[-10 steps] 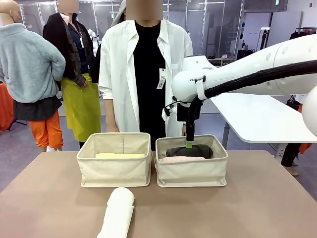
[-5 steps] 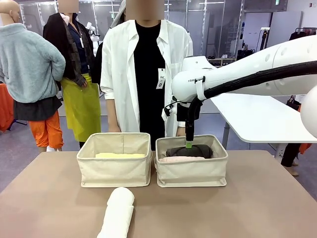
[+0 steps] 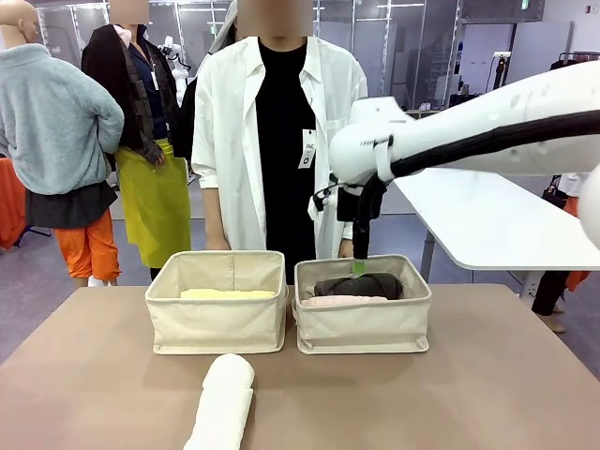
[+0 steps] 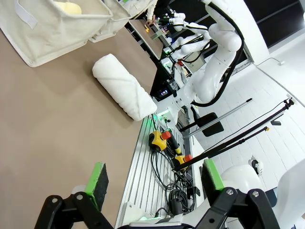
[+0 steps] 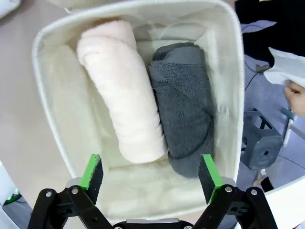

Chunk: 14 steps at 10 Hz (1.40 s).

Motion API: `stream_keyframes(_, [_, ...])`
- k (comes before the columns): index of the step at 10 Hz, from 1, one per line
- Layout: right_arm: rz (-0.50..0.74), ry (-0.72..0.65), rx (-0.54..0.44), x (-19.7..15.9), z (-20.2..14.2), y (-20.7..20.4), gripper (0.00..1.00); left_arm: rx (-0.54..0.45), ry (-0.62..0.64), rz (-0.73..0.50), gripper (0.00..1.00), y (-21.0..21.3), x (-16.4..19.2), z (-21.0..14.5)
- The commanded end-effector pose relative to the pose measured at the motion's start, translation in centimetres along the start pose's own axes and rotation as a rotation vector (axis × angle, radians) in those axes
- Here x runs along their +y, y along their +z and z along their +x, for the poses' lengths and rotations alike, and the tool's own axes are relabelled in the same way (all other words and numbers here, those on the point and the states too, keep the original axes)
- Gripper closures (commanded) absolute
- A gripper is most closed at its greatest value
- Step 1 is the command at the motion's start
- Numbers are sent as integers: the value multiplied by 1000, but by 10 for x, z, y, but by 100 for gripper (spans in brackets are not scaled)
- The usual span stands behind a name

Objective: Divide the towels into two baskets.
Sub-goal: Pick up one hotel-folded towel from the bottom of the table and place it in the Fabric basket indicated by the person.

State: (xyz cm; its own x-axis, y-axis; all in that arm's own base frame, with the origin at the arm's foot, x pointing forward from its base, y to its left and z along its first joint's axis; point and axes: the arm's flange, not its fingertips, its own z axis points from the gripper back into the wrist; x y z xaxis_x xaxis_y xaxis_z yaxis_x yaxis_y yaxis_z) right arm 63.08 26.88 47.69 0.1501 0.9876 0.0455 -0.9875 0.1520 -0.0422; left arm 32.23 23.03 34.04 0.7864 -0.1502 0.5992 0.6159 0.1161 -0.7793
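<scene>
Two cream canvas baskets stand side by side mid-table. The left basket [image 3: 217,319] holds the pale yellow towel [image 3: 228,293]. In the right basket [image 3: 364,324] lie the pale pink towel [image 3: 343,301] at the front and the dark grey towel [image 3: 360,285] behind it. My right gripper [image 3: 359,267] hangs open just above the grey towel; looking down, the right wrist view has the pink towel [image 5: 125,95] and the grey towel [image 5: 185,106] side by side, with nothing between the gripper's [image 5: 150,171] fingers. The white towel [image 3: 223,400] lies on the table in front. My left gripper [image 4: 153,183] is open and empty.
A person in a white coat [image 3: 272,141] stands close behind the baskets, arms down. The brown table [image 3: 487,384] has free room on both sides of the white towel. A white table [image 3: 487,220] stands behind on the right.
My right arm has lifted slightly, raising the gripper off the dark grey towel. The towels and baskets have not moved.
</scene>
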Motion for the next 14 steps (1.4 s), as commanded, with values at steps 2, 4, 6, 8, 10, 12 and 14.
stream_keyframes(2, [209, -96, -90, 51, -69, 54, 0, -8, -15, -5, 0, 0, -5, -2])
stream_keyframes(4, [330, -265, -183, 73, -136, 65, 0, -8, -15, -5, 0, 0, -5, -2])
stream_keyframes(6, [489, -398, -354, 87, -201, 54, 0, -8, -15, -5, 0, 0, -5, -2])
stream_keyframes(8, [600, -560, -532, 101, -261, 45, 0, -8, -15, -5, 0, 0, -5, -2])
stream_keyframes(10, [664, -760, -766, 121, -343, 27, 0, -8, -15, -5, 0, 0, -5, -2])
stream_keyframes(12, [718, -929, -1028, 148, -430, 2, 0, -8, -15, -5, 0, 0, -5, -2])
stream_keyframes(14, [830, -1085, -1070, 177, -497, -8, 0, -8, -15, -5, 0, 0, -5, -2])
